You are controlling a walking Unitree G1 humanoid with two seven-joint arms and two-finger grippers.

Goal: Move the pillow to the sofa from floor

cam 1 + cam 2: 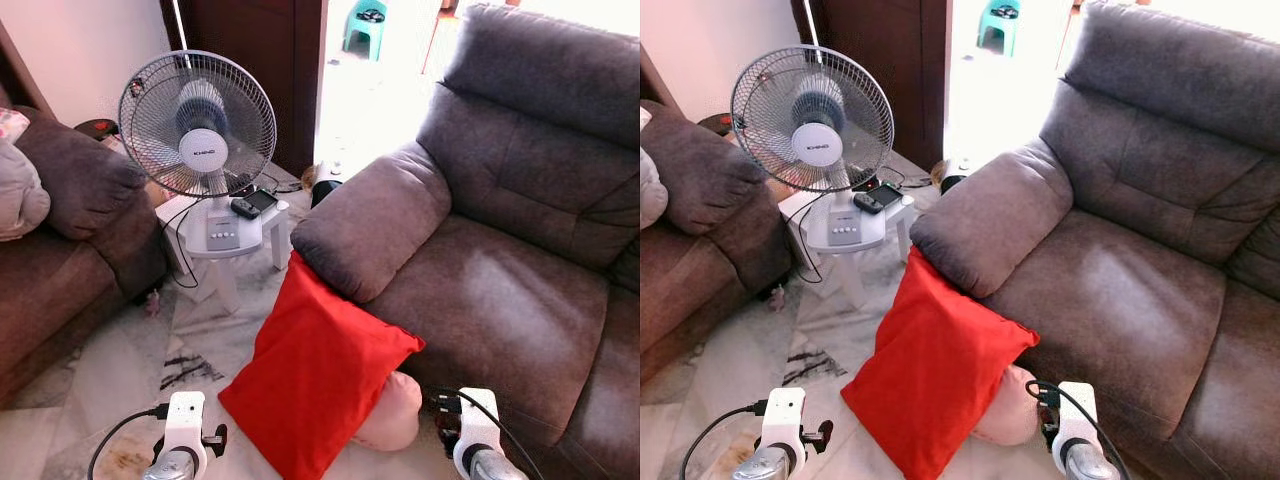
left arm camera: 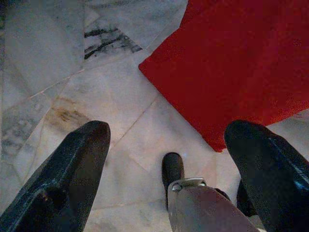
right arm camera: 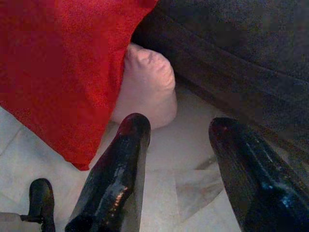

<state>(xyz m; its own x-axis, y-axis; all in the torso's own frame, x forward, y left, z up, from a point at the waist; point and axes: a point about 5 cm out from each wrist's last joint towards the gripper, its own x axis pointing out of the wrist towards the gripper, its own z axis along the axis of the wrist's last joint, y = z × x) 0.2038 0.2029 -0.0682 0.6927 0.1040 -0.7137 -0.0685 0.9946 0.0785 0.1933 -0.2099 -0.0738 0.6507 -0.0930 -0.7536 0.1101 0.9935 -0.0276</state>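
The red pillow (image 1: 315,375) is propped on the floor against the sofa (image 1: 500,290) at lower centre; both the left gripper (image 2: 169,145) and right gripper (image 3: 178,140) are spread wide, empty, seemingly readied to flank it

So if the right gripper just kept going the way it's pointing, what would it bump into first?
Probably the marble floor just in front of the sofa's base. The right gripper is open and aims down there, with the pale pink pillow close beside that line. Depth is hard to judge.
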